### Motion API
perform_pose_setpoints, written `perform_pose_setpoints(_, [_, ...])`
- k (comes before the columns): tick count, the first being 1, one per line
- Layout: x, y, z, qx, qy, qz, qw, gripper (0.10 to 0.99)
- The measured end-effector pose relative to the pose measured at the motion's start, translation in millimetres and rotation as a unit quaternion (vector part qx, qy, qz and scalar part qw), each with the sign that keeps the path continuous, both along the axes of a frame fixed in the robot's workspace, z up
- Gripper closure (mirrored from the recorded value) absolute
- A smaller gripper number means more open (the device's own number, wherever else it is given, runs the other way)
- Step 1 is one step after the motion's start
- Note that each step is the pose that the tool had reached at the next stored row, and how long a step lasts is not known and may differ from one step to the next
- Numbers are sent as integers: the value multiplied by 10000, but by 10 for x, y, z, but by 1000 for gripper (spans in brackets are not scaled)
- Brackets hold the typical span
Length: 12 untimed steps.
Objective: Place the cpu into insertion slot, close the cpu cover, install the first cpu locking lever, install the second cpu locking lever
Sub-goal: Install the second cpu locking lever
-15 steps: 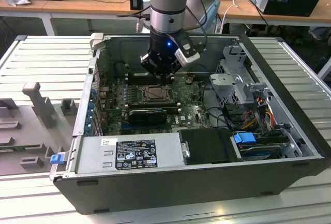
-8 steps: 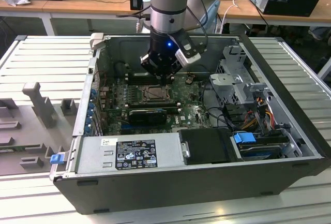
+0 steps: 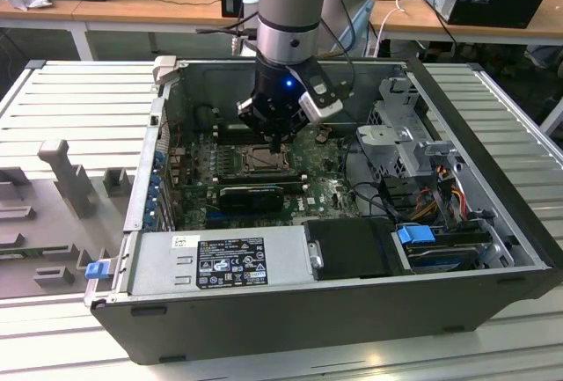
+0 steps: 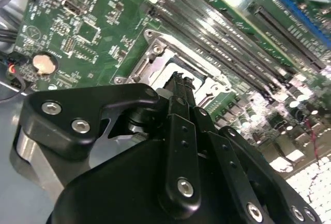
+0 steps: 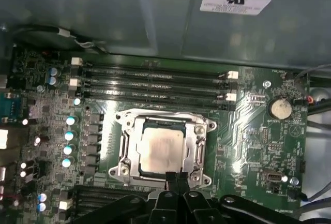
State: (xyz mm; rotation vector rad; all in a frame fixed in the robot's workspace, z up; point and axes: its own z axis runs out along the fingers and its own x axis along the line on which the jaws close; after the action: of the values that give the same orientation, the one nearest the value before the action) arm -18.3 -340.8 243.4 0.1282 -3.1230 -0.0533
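In the first wrist view the pincer (image 5: 176, 178) is showing its two black fingertips (image 5: 170, 179) pressed together with nothing between them, reaching down at the near edge of the socket. Just beyond those tips the cpu (image 5: 161, 149) is lying flat in the insertion slot, its pale metal top showing through the window of the cpu cover (image 5: 197, 142), which is sitting closed around it as a grey frame. The locking levers along the frame's sides are too thin to make out with any certainty. Past the socket, four memory slots (image 5: 155, 84) are running across the green motherboard (image 5: 248, 146), and a round coin battery (image 5: 281, 108) is sitting off to one side. In the second wrist view the black pincer body is hiding most of the socket; only part of the cpu cover (image 4: 155, 53) is peeking out above it. In the exterior view the arm (image 3: 288, 11) is standing almost straight down inside the open computer case (image 3: 493, 249), the pincer (image 3: 278, 145) hanging over the socket, the cpu itself being too small and shadowed to tell apart. The case is lying on a ribbed grey desk (image 3: 79, 99), with wooden benches (image 3: 132, 3) further back, cut off at the frame's edge.
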Motion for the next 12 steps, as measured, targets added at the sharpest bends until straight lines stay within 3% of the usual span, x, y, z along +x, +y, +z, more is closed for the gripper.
perform_pose_setpoints(3, [0,-137,-5,3,1,0,10000,980])
perform_pose_setpoints(5, [0,-194,-5,23,2,0,10000,980])
perform_pose_setpoints(12, [-7,-303,-6,51,2,0,10000,980])
